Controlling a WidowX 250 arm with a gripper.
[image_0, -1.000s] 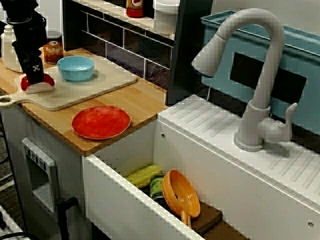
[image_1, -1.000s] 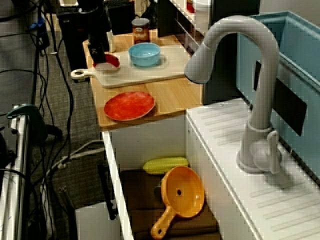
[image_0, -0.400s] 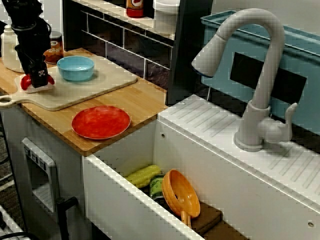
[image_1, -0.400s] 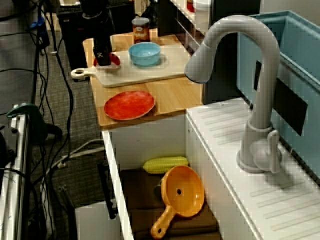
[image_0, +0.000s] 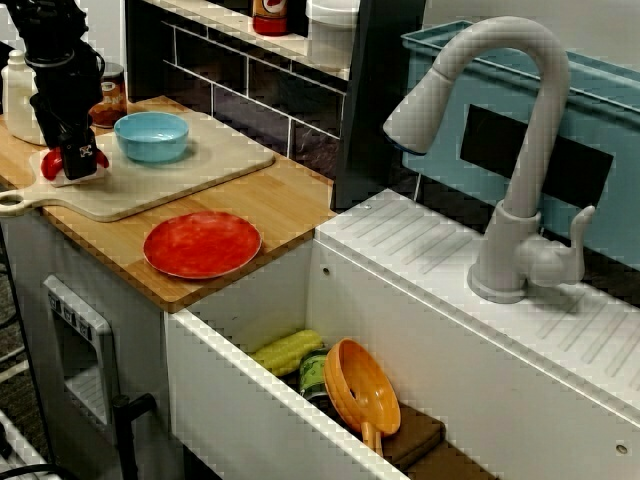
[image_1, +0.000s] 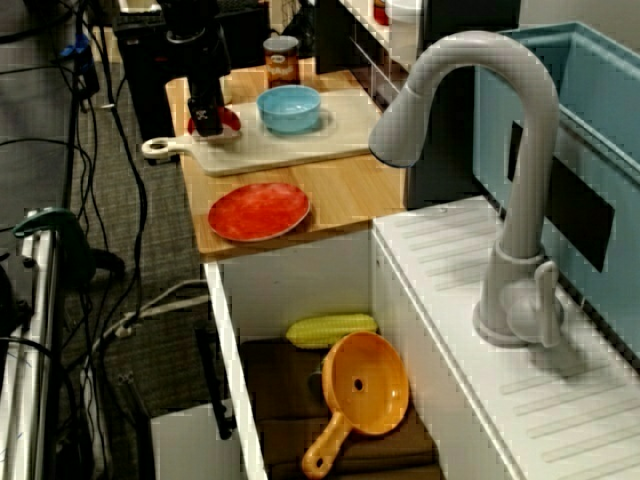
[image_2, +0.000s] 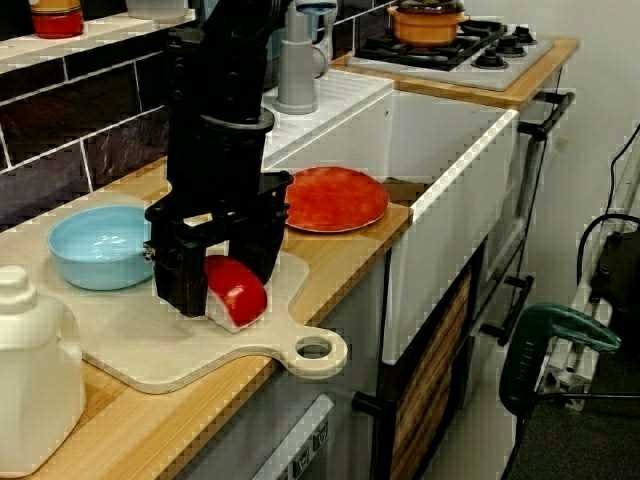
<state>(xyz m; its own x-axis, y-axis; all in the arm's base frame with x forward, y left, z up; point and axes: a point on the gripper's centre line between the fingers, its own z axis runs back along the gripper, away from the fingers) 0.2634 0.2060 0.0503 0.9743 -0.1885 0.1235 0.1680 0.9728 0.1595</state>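
Writing: I can read no word anywhere. The jar has an orange label and the bottle on the shelf a red one, both too blurred. The gripper has a small white mark on one finger, which is not legible either.
Gripper: from the counter's end I see its black fingers closed partway, one on each side of the red piece, pressed against it. It has hold of nothing else.
Red piece: a glossy red dome with a flat white face, like half a toy fruit. It sits tilted between the fingers.
Where: over the near end of the cutting board, by the handle hole. Its lower edge is at the board's surface, though I cannot tell if it touches.
Beside it: the blue bowl stands just behind on the same board, and the white jug is off the board's end.
Counter: the red plate lies on the wood between board and sink, well apart from the gripper.
Sink: a corn cob and an orange strainer lie inside, below the grey faucet.
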